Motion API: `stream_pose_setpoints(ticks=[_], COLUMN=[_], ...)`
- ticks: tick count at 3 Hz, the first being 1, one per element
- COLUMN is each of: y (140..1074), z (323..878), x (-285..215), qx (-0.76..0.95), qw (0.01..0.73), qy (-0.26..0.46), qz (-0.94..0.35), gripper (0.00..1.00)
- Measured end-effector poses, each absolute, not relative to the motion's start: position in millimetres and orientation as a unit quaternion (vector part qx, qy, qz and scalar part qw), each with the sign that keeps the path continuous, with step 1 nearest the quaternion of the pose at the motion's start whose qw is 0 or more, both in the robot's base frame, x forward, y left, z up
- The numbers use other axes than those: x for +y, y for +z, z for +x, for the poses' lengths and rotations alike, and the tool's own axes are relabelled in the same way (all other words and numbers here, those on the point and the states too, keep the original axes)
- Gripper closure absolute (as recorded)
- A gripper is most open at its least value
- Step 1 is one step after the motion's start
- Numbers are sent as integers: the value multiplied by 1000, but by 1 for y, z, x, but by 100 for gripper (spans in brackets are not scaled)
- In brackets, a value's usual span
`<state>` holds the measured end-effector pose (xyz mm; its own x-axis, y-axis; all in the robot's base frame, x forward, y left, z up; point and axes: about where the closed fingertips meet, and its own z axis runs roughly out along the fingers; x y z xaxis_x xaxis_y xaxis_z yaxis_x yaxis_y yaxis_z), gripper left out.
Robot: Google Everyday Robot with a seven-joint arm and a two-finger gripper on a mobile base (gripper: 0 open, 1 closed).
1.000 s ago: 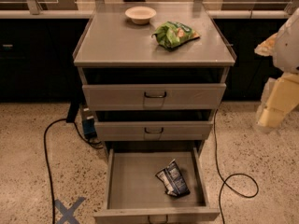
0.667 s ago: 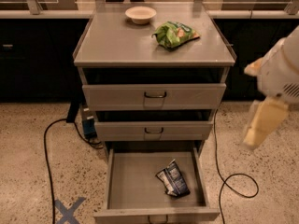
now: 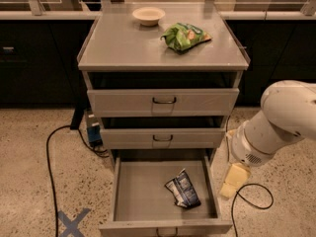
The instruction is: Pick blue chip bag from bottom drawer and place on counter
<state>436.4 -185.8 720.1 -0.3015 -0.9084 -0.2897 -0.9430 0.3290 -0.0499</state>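
Camera view has our gripper [image 3: 234, 180] newly lowered just right of the bottom drawer [image 3: 138, 194] (open), nearing the blue chip bag [image 3: 182, 189] lying inside it, ungrasped.

Beside the bottom drawer [image 3: 143, 186] hangs the gripper [image 3: 228, 189], its arm [image 3: 281, 117] cropped.

My pale yellow gripper [image 3: 234, 181] hangs at three o'clock of the grey drawer [image 3: 143, 191]. Inside, I see a dark blue bag [image 3: 182, 189] with white patches. At twelve o'clock, a grey counter [image 3: 128, 43] carries a green, orange-printed bag [image 3: 185, 35] and a cream bowl [image 3: 148, 16].
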Motion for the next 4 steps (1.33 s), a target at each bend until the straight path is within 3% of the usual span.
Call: stream_pose_setpoints(ticks=[2, 4], y=[702, 585], z=[439, 474], x=[-185, -178], qx=[809, 819], qw=[131, 133], qy=[69, 78], qz=[-569, -552], gripper=[0, 0])
